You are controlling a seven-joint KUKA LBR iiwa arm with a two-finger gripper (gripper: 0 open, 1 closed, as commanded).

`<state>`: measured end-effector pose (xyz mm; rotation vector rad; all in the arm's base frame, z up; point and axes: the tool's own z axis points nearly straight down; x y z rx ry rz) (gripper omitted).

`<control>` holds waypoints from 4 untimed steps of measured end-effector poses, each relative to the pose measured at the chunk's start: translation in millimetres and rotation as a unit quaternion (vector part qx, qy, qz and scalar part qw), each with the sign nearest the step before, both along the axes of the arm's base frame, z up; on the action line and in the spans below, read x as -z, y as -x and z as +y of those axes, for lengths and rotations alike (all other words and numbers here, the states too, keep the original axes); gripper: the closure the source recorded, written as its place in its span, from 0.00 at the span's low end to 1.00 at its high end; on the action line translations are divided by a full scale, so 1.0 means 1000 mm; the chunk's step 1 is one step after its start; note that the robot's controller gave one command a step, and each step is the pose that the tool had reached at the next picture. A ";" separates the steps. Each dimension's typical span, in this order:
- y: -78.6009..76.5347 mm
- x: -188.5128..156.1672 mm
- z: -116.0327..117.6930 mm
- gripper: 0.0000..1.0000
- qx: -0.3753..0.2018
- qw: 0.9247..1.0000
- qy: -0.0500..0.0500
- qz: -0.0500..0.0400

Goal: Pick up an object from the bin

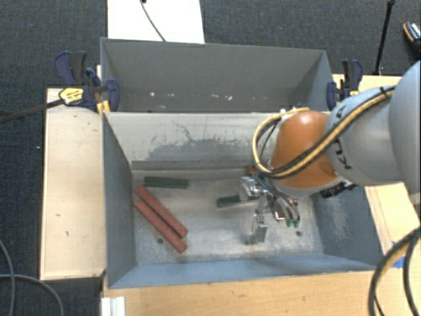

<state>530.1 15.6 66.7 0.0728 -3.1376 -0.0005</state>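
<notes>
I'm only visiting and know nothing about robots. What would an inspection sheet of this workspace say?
Surface: grey metal bin, floor scuffed.
Job's things: two reddish-brown bars side by side, floor's left; dark green strip near the back wall; smaller green piece mid-floor.
Clutter: nothing seen.
Grippers: claw low over the floor's right half, just right of the smaller green piece.
Cables: yellow and black cables looped round the arm's orange cover.
Surroundings: dark carpet.

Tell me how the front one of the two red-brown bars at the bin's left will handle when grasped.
The front red-brown bar looks straight and square-edged, so it is probably stiff and unlikely to roll. Being long, it may tilt if gripped near an end.
</notes>
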 end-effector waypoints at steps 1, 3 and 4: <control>-0.057 -0.006 0.035 0.00 0.040 0.999 -0.001 -0.005; -0.022 -0.004 0.024 1.00 -0.038 0.999 0.000 -0.003; -0.009 -0.158 0.025 1.00 -0.107 0.994 0.000 -0.007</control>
